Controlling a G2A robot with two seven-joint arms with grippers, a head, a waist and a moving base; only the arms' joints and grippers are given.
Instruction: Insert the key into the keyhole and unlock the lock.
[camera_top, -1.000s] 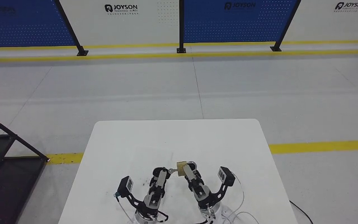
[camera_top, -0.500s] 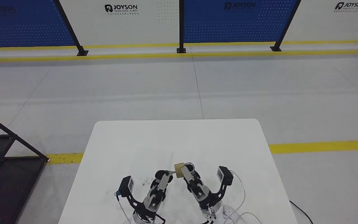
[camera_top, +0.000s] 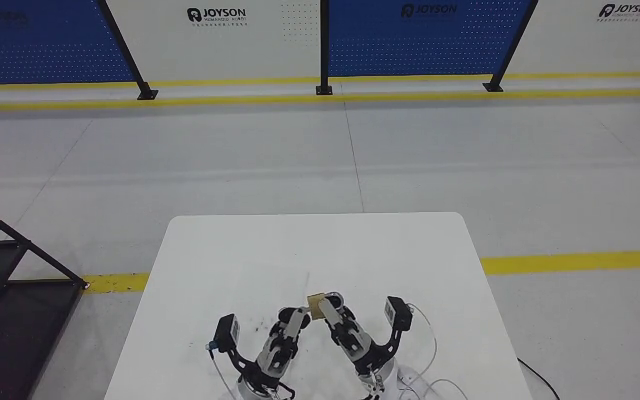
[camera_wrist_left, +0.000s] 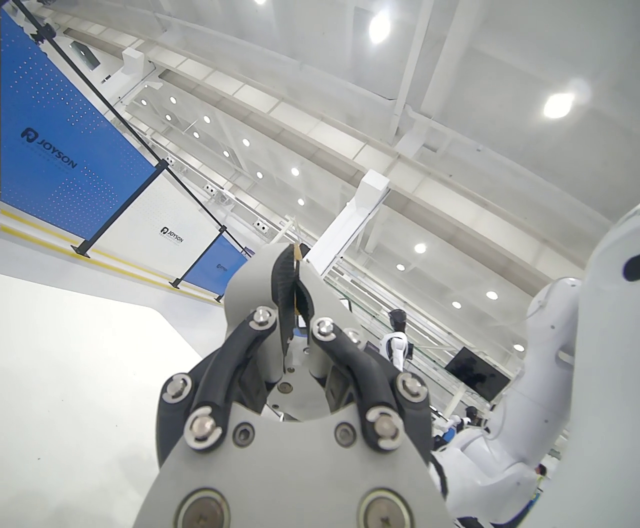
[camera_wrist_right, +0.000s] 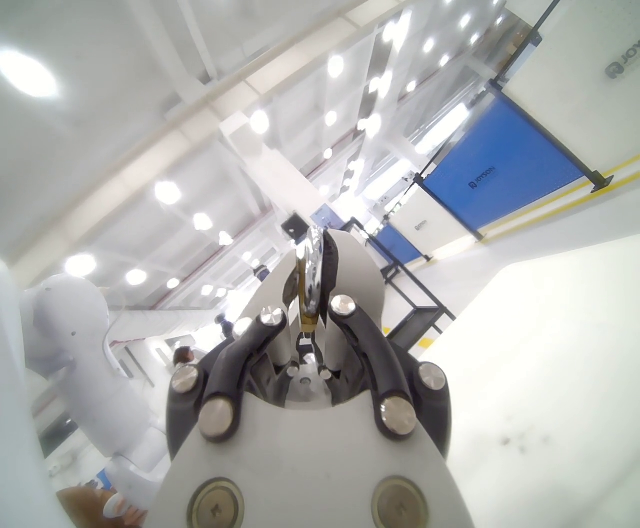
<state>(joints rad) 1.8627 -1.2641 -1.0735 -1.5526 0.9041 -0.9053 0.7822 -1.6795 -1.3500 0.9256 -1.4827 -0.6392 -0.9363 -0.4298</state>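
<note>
In the top view both arms are raised over the near edge of the white table (camera_top: 300, 250). My right gripper (camera_top: 330, 304) is shut on a brass padlock (camera_top: 317, 303), which sticks out towards the left gripper (camera_top: 297, 317) a short way off. In the right wrist view the padlock (camera_wrist_right: 309, 280) shows as a brass and chrome edge pinched between the fingers of my right gripper (camera_wrist_right: 315, 242). My left gripper (camera_wrist_left: 292, 256) is shut on a thin key (camera_wrist_left: 298, 295); only its narrow edge and brass tip show between the pads.
A black rack (camera_top: 25, 290) stands on the floor left of the table. White cables (camera_top: 425, 382) trail at the table's near right corner. Blue and white barrier panels (camera_top: 320, 40) line the far side of the floor.
Both grippers have drawn slightly back towards the table's near edge. The padlock has shifted a little left and nearer with the right gripper, narrowing the gap to the left gripper.
</note>
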